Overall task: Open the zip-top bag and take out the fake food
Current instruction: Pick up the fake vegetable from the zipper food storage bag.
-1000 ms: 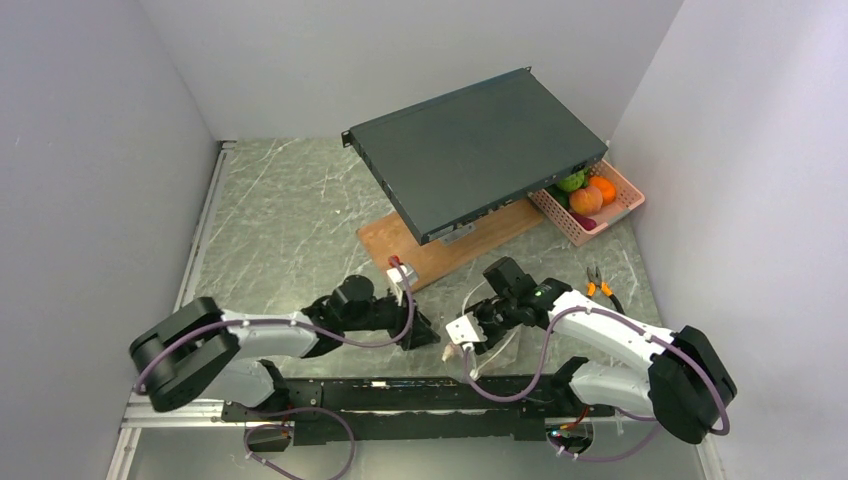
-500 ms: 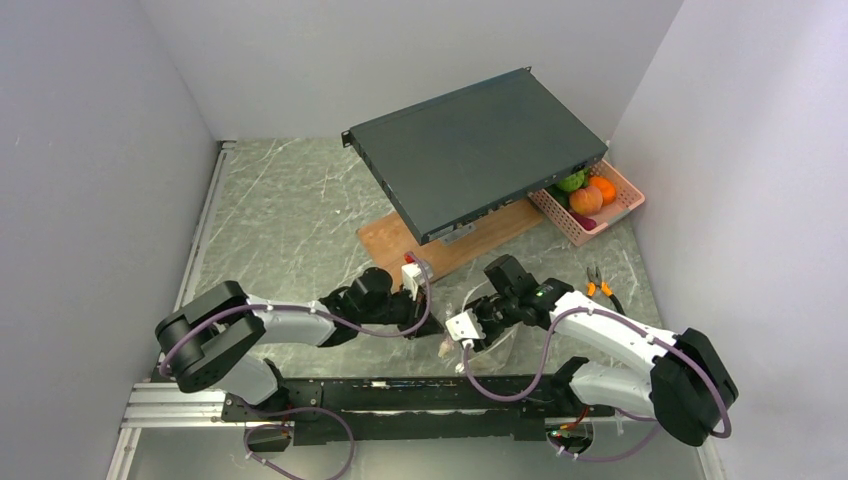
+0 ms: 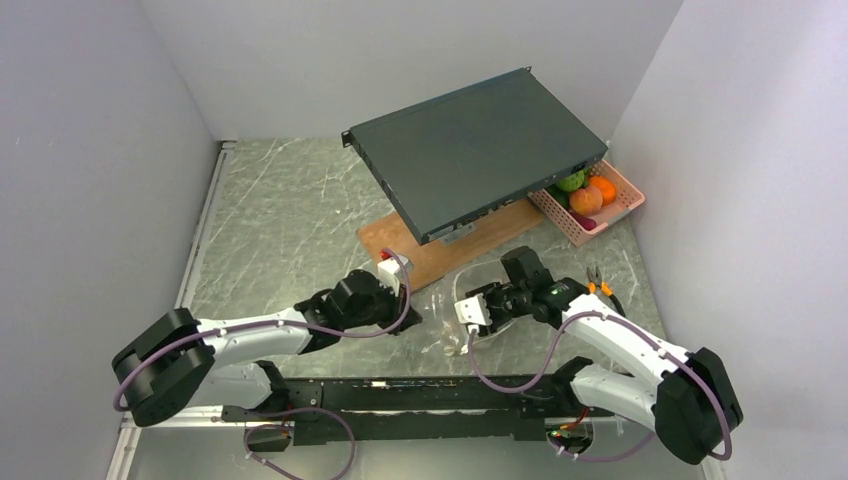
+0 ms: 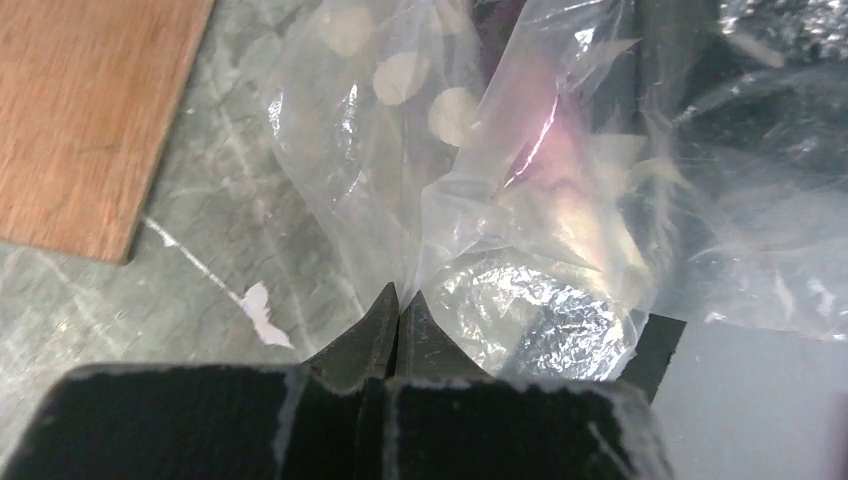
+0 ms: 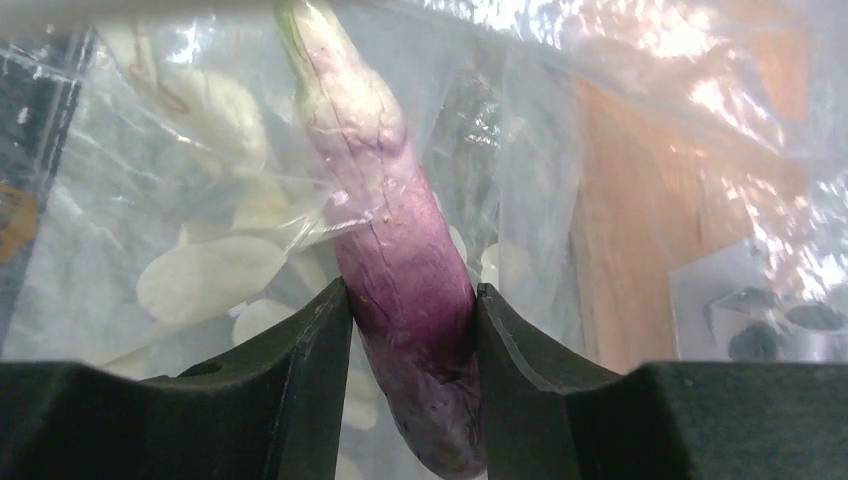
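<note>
Behind the work: dark metal chassis (image 3: 478,150) tilted over a wooden board (image 3: 440,252), pink basket (image 3: 603,214) of toy fruit at its right end, orange-handled pliers (image 3: 598,284) near the right arm. Below, grey-veined marble table (image 3: 280,220); plain grey walls on three sides. Zip-top bag (image 4: 520,200) crumpled between both claws. Left gripper (image 4: 397,300) shut tight, tips pinching a fold of the film. Right gripper (image 5: 410,292) partly closed, clamped on the purple-and-white fake eggplant (image 5: 390,200) among the bag's folds, pale slices (image 5: 205,275) alongside.

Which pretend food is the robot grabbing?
The long purple eggplant, pinched in the right end effector. The orange fruits and the green one sit in the pink basket.
</note>
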You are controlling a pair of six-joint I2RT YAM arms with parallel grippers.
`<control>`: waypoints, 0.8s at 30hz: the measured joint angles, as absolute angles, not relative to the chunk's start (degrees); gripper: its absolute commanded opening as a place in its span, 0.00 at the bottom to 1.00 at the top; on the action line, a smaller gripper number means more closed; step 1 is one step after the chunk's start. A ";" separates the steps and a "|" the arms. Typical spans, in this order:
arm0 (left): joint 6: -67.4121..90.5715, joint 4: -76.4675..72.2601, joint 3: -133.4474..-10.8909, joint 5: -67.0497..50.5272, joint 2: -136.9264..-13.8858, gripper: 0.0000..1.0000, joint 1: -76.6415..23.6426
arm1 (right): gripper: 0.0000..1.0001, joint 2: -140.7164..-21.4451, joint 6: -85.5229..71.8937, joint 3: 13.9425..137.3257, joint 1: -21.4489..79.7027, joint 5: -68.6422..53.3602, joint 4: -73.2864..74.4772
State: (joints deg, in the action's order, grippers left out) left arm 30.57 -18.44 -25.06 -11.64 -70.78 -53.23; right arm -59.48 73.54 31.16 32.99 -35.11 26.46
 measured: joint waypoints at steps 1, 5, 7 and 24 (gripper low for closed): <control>30.52 -17.89 -24.91 -11.16 -70.43 0.00 -53.19 | 0.05 -59.16 73.38 31.16 32.84 -35.22 26.46; 30.22 -15.75 -24.56 -9.39 -69.69 0.00 -53.17 | 0.05 -58.35 72.99 31.53 32.56 -35.94 26.48; 30.02 -14.81 -24.49 -8.51 -69.12 0.00 -53.17 | 0.05 -58.17 72.73 32.25 32.32 -36.36 26.46; 28.73 -15.46 -20.80 -4.19 -60.47 0.00 -53.10 | 0.03 -54.46 59.96 35.24 28.97 -39.94 22.48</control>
